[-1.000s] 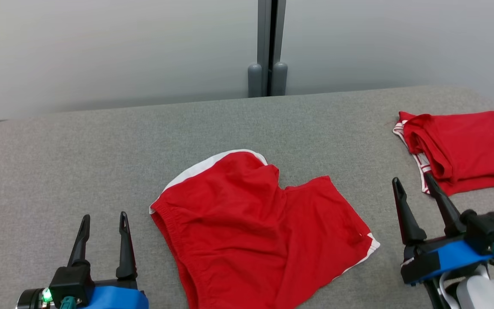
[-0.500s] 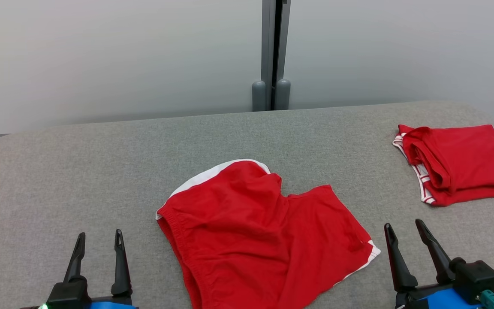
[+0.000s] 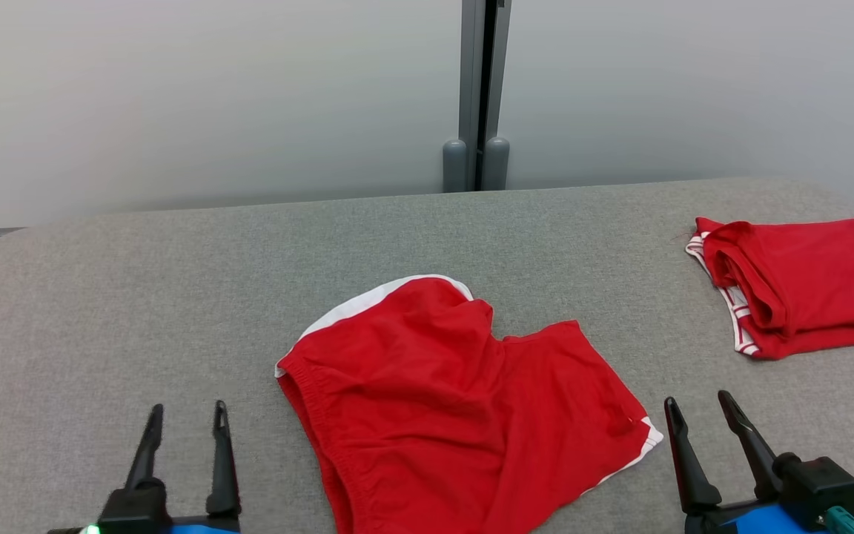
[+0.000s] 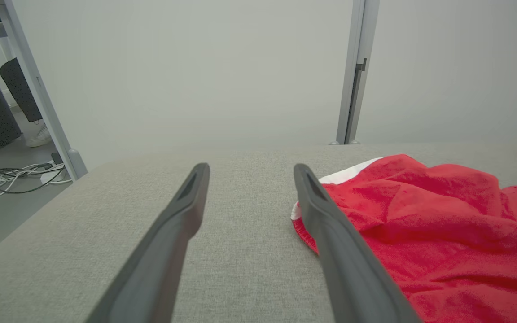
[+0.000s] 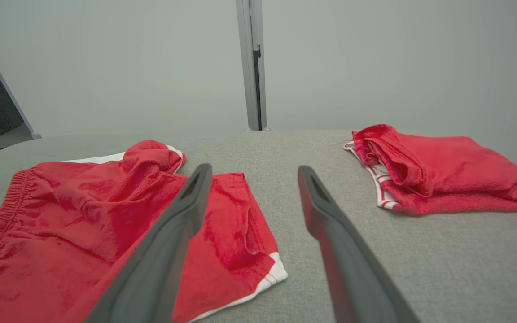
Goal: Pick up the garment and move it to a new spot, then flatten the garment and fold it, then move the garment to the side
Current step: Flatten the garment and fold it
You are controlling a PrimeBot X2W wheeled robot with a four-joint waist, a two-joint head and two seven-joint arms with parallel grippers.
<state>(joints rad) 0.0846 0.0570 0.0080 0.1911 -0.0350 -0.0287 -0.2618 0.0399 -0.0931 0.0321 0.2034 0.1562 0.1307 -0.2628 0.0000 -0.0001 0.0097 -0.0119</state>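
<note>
The garment (image 3: 464, 408) is a pair of red shorts with white trim, lying crumpled and loosely spread near the middle front of the grey table (image 3: 175, 297). It also shows in the left wrist view (image 4: 442, 233) and the right wrist view (image 5: 106, 224). My left gripper (image 3: 187, 415) is open at the lower left, a short way left of the shorts' waistband, with nothing between its fingers. At the lower right my right gripper (image 3: 697, 409) is open and empty, just right of the shorts' white-trimmed leg corner.
A second red garment (image 3: 798, 285), folded, with striped white trim, lies at the table's back right edge (image 5: 438, 170). A pale wall with a grey post (image 3: 480, 89) stands behind the table. Cables lie on the floor (image 4: 2, 175) off the table's left end.
The head camera has tilted up and shifted, so the whole scene sits lower. The right gripper has drawn back from the folded garment toward the front edge. The shorts have not moved.
</note>
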